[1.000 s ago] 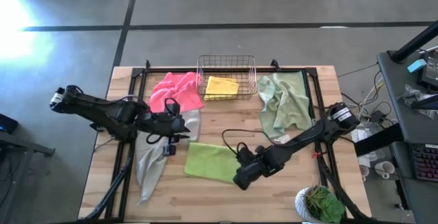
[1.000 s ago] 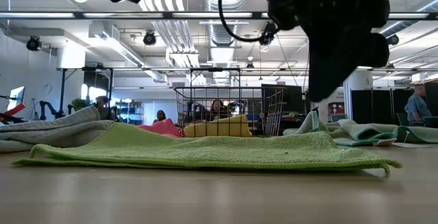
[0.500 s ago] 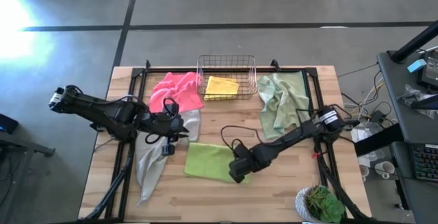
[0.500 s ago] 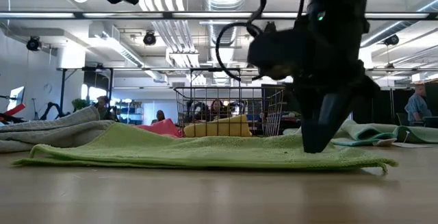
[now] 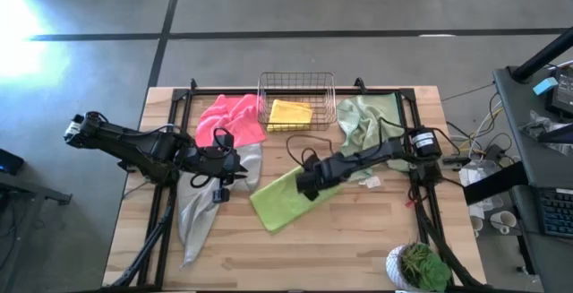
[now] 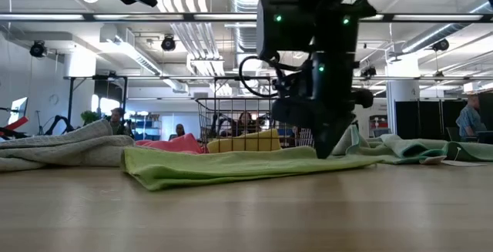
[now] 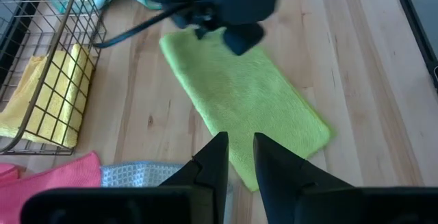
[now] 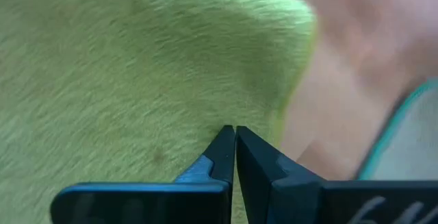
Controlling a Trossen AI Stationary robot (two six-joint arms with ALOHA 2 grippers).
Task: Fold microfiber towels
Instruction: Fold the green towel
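Lime green towel lies as a folded strip aslant on the wooden table, near the middle, one end toward the basket and the other toward the table's near edge. The right end effector rests on the strip's end nearer the basket, its fingers closed tip to tip on the cloth; whether any pile is pinched between them cannot be told. The left end effector hangs just beside the strip's other side, above the grey towel, fingers parted by a narrow gap and holding nothing. The grey towel lies crumpled along the table's left part, touching the pink towel, which spreads beside the basket. The yellow towel lies folded inside the basket. The sage towel lies rumpled at the table's right, under the right arm. In the low view the lime strip lies flat with the right end effector standing on it.
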